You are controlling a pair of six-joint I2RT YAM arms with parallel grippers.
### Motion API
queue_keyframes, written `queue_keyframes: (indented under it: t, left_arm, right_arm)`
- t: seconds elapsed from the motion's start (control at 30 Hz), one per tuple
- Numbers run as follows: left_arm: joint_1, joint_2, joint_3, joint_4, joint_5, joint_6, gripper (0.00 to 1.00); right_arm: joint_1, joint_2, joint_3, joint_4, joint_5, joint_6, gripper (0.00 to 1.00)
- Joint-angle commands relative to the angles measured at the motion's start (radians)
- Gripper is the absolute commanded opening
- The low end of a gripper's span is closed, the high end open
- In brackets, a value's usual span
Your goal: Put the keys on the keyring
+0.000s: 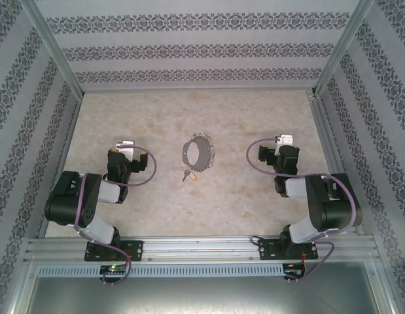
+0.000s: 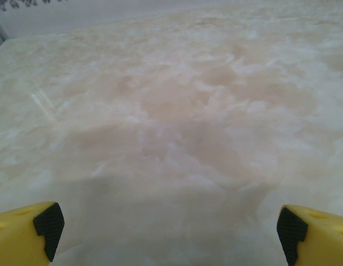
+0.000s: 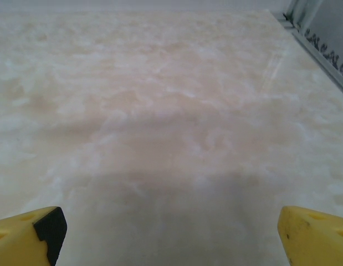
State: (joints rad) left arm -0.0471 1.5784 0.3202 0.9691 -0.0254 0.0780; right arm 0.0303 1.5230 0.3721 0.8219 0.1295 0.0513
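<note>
Top external view: grey keyring [image 1: 199, 152] lies on the counter [image 1: 241, 196] between both arms, with tiny yellow-headed keys [image 1: 188, 175] just beside its near edge. Left tool [image 1: 128, 152] and right tool [image 1: 275, 146] stand wide, holding nothing, apart from the ring.

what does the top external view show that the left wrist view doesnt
Top external: the keyring with the keys lying by its near rim, plus the right gripper. Left wrist: a close look at the left gripper, its yellow, black-padded fingers spread wide with nothing between them. Shared: the marbled table.
</note>
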Motion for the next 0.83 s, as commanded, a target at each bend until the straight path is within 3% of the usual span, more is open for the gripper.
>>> queue_keyframes:
  t: [0.0, 0.8]
  left_arm:
    - [0.041, 0.000, 0.080, -0.068, 0.060, -0.065, 1.00]
    - [0.065, 0.005, 0.087, -0.083, 0.088, -0.080, 1.00]
  right_arm:
    - [-0.016, -0.015, 0.021, 0.044, -0.082, -0.012, 0.98]
    - [-0.006, -0.016, 0.017, 0.057, -0.068, -0.021, 0.98]
